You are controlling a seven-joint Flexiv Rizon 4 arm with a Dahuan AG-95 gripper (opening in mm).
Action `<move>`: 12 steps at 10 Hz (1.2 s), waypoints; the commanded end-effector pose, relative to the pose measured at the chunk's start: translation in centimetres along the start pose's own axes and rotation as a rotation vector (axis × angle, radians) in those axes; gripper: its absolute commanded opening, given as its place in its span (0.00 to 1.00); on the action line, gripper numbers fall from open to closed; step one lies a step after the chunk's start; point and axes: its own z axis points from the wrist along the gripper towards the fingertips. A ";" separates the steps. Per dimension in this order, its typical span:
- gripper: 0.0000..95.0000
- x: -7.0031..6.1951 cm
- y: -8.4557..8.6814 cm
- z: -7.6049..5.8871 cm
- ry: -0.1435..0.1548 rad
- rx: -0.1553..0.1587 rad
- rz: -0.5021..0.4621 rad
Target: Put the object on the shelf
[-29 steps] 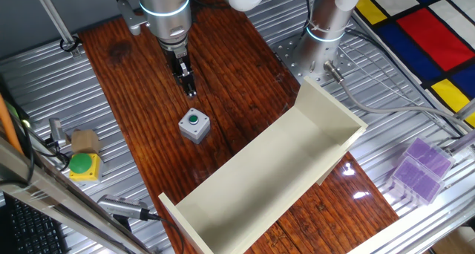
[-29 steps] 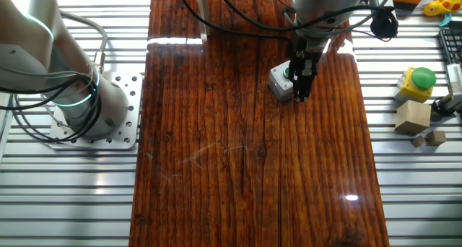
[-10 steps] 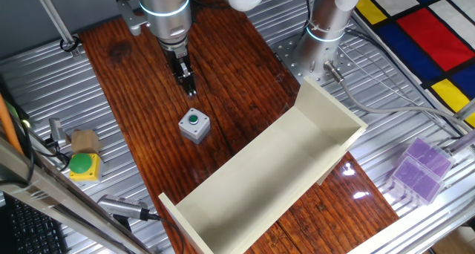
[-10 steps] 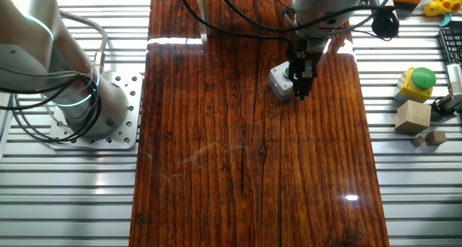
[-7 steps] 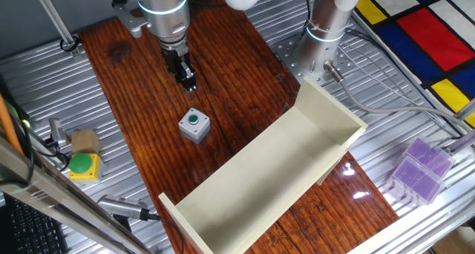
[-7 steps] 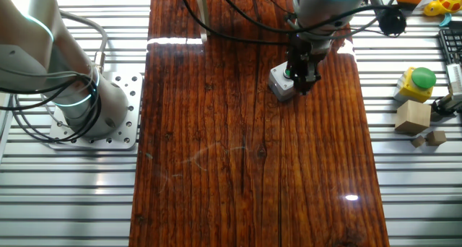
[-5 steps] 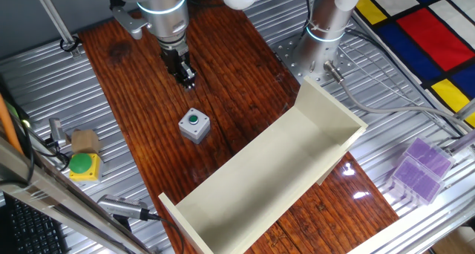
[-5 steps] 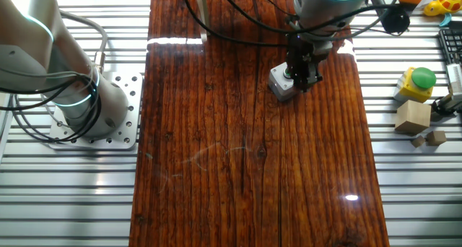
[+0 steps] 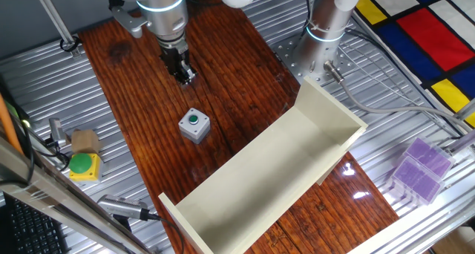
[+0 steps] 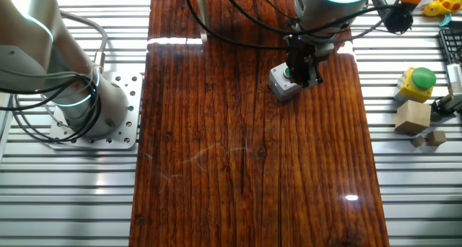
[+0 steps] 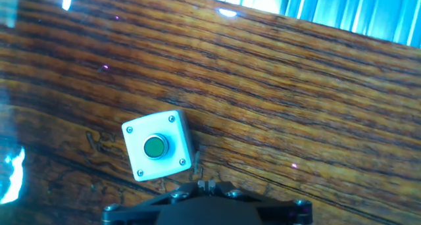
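Task barely begun: grey button box (image 9: 194, 125) sitting untouched on the wooden bench (image 9: 141, 76), at ten o'clock from the empty cream shelf (image 9: 274, 172). Gripper (image 9: 184, 77) hovering above at twelve o'clock, jaws pressed together, holding nothing. Grasp, carry and placement all remaining.

Grey green-button box (image 9: 194, 125) upright on table, cream shelf (image 9: 274, 165) nearby

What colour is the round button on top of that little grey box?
Green. The button sits on the light-grey box; the hand view shows it best.
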 end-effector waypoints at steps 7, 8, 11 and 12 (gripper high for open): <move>1.00 -2.2 4.1 3.6 0.001 -0.042 -0.013; 1.00 -2.5 4.6 4.6 0.001 -0.041 -0.006; 1.00 -2.7 4.8 6.3 -0.006 -0.043 -0.013; 1.00 -2.8 4.8 7.0 -0.009 -0.048 -0.016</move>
